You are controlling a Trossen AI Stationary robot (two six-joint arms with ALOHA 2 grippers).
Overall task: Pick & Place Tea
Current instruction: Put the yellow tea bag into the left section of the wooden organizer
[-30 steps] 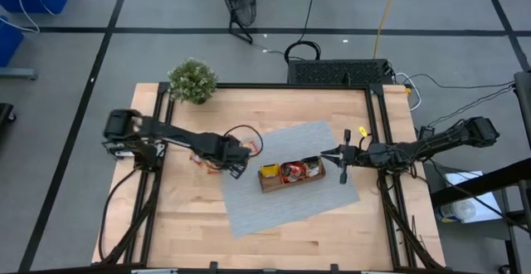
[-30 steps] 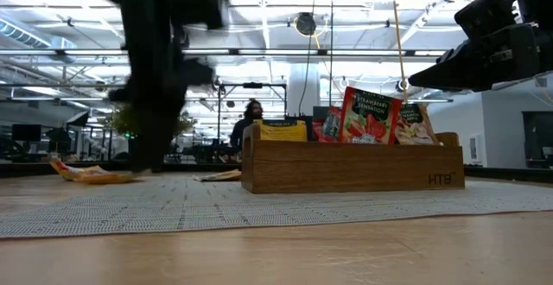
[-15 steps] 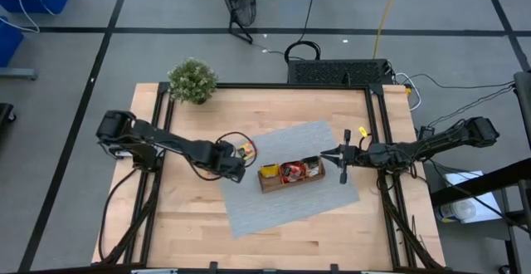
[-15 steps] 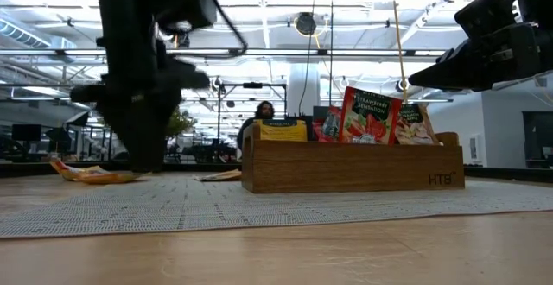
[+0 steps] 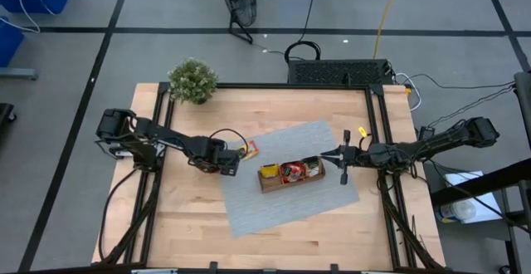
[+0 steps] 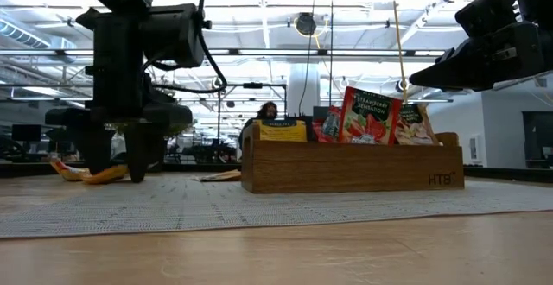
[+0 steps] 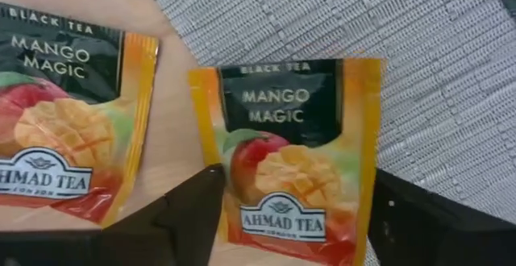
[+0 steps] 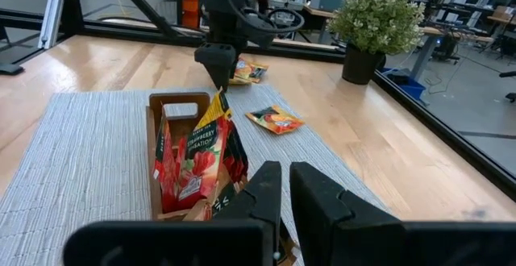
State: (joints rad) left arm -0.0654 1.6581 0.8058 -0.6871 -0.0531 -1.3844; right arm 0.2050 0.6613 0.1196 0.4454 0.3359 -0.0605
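A: Where is the left pincer [image 5: 230, 164]?

B: Low over the worktop [image 5: 199, 224], at about nine o'clock from the wooden tray [image 5: 290, 178], right at the edge of the grey mat [image 5: 282, 207]. Its fingers [image 7: 173, 218] stand wide apart, one on each side of a mango tea sachet [image 7: 290, 149] that lies flat, partly on the mat and partly on bare wood. Whether the fingers touch it, I cannot tell.

A: Is that the only loose sachet?

B: No. A second mango sachet [image 7: 68, 117] lies just beside it on the wood, not overlapping. From above, the loose packets show as a small orange patch [image 5: 247, 149] at about ten o'clock from the tray. In the right wrist view there is one sachet [image 8: 276, 120] on the mat's edge and a small pile [image 8: 246, 72] farther off on the wood.

A: And the tray itself?

B: It sits in the middle of the mat with sachets standing upright in its compartments: a yellow one [image 6: 281, 129] toward the left arm's end, a red strawberry one [image 6: 369, 117] near the middle, and a pale brownish one [image 6: 416, 123] toward the other end.

A: The right pincer [image 5: 326, 155]?

B: It hangs at three o'clock from the tray, above that end of it, fingers [image 8: 318, 193] nearly together and holding nothing.

A: Anything else there?

B: A small potted plant [image 5: 192, 80] stands at the worktop's far left corner, at about eleven o'clock from the tray.
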